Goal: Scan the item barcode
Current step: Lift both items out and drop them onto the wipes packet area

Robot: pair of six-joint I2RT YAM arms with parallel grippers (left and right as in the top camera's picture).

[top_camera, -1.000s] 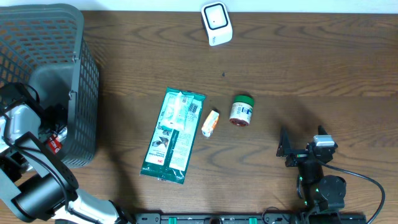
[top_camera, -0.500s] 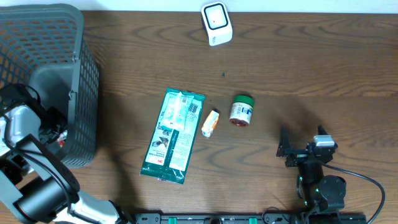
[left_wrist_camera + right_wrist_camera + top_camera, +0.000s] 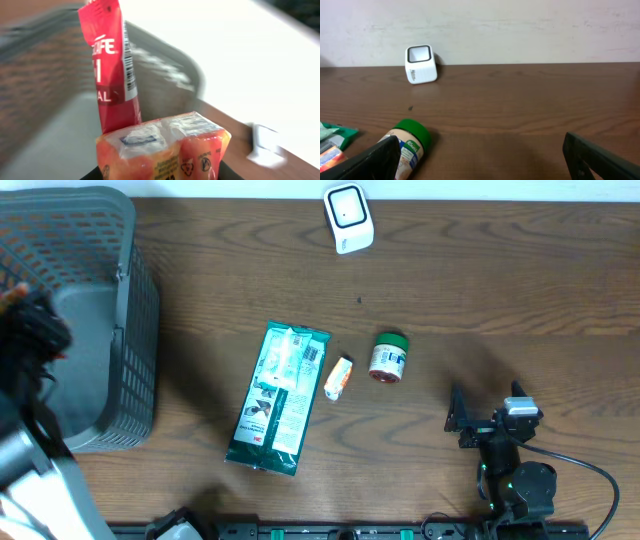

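Dark wood table (image 3: 500, 280) carries everything, with the grey mesh basket (image 3: 140, 310) at its left end. The left arm (image 3: 30, 330) is what has changed. A second ago it sat low by the basket with its claw wide; now it has swung up and shows in the overhead view as a large dark blur over the basket's left side. Its wrist view has a streaked background, so it looks to be in motion.

The left claw (image 3: 160, 171) has narrowed onto an orange packet (image 3: 162, 145), which sits close up at the bottom of that view. I take the pick to be done and the carry to the scanner (image 3: 348, 217) to be the step in hand. The scanner stands at the far edge of the table, well apart from the basket.

The right claw (image 3: 485, 162) waits wide and empty near the front edge. Out on the table lie a long green packet (image 3: 278, 398), a green-lidded jar (image 3: 389, 357) and a small orange stick (image 3: 339, 377), all untouched since a second ago.

The held packet is small and soft, wrapped in shiny clear film with recycling marks on the front. No barcode shows on the face in view. A red sachet (image 3: 110, 75) stands upright just behind it, with a barcode (image 3: 128, 65) running down its right edge. Whether the sachet is also pinched, I cannot tell.
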